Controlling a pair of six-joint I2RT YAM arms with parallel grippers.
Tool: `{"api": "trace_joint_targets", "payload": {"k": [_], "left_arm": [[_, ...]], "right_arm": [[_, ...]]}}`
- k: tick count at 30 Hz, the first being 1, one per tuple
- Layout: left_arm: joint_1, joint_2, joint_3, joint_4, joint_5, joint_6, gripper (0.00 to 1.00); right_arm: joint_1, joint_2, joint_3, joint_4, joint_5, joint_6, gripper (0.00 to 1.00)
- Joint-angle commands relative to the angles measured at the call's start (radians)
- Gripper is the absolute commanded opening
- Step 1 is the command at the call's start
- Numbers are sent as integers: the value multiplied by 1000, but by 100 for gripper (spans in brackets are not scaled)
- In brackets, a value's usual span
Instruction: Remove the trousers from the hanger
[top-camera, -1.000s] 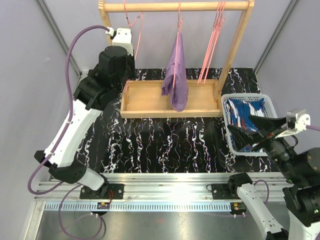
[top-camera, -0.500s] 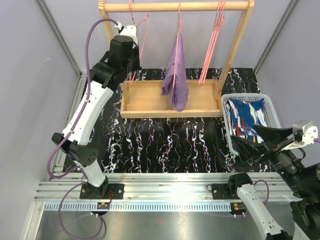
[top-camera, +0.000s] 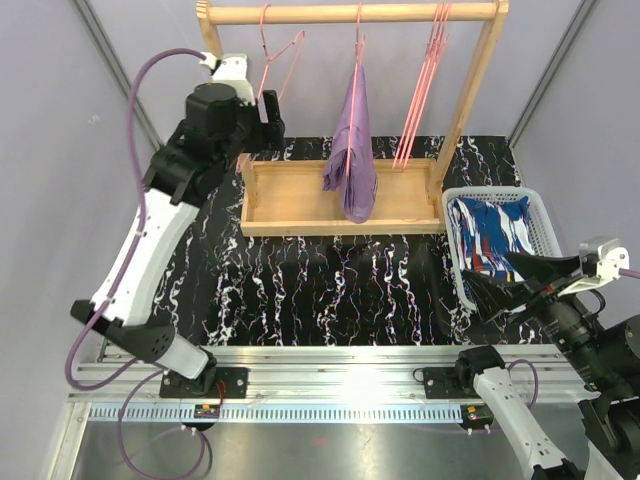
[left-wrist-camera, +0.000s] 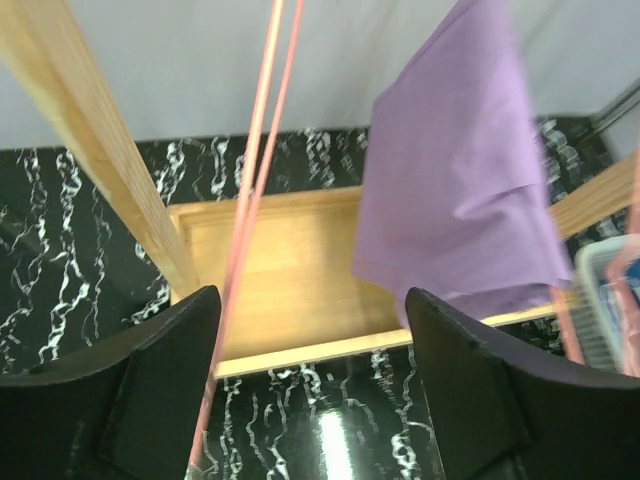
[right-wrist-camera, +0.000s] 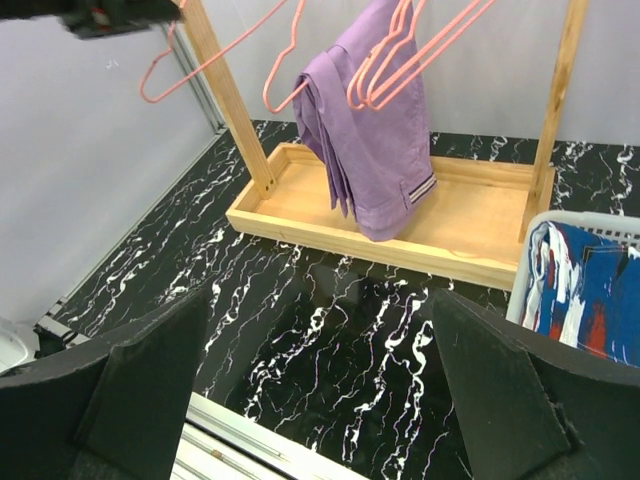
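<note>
Black marbled table (top-camera: 330, 290) below, grey walls all round. Nearest, low on the right: right gripper (right-wrist-camera: 320, 305), fingers spread wide, clasping nothing, poised by the near side of a white basket (top-camera: 490, 192). Inside that basket: blue trousers (top-camera: 490, 235) with white and red pattern, crumpled, off any hanger, so apparently dealt with.

Further back, over a wooden tray (top-camera: 290, 205): lilac trousers (top-camera: 352, 150), folded across a pink hanger (top-camera: 358, 40) hooked on the wooden rail (top-camera: 350, 14). Lowest fold down at the tray floor; touching or just above, cannot tell. To the left, up by the rail: left gripper (left-wrist-camera: 310, 310), also released, with the wire of an empty hanger (left-wrist-camera: 262, 140) running between the fingers, close against one of them, not pinched. At the far right of the rail: a bunch of bare hangers (top-camera: 425, 90).

As for handling, by judgement: light, limp, thin cloth. Sags and drapes wherever pinched, carries no shape of its own, not fragile. Probably slides easily over smooth wire once tugged. Best to pinch the thick folded bundle in its lower half, near the striped band seen from the right wrist, well clear of the wire. Then draw down and to one side, dragging the other half over the bar. Worth a slow pull: likely to set the hanger swinging, perhaps unhook it.
</note>
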Motion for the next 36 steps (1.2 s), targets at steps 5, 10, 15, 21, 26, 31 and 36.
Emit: {"api": "trace_joint_targets", "payload": {"k": [5, 10, 15, 21, 26, 31, 36], "left_arm": [[-127, -210, 2, 35, -4, 19, 94], [-308, -225, 29, 95, -96, 89, 98], [-328, -159, 39, 164, -87, 62, 93], [-330, -31, 57, 233, -67, 68, 93], [-328, 123, 134, 246, -132, 106, 93], [-325, 256, 247, 232, -195, 149, 79], [-280, 351, 296, 223, -209, 137, 61]], "right_arm": [[-2, 62, 36, -56, 80, 35, 99], [0, 44, 30, -36, 83, 55, 99], [-2, 33, 36, 4, -10, 90, 100], [-2, 10, 44, 10, -70, 116, 99], [-2, -10, 45, 15, -118, 140, 99], [-2, -19, 50, 10, -146, 152, 99], [-2, -37, 56, 7, -161, 169, 99]]}}
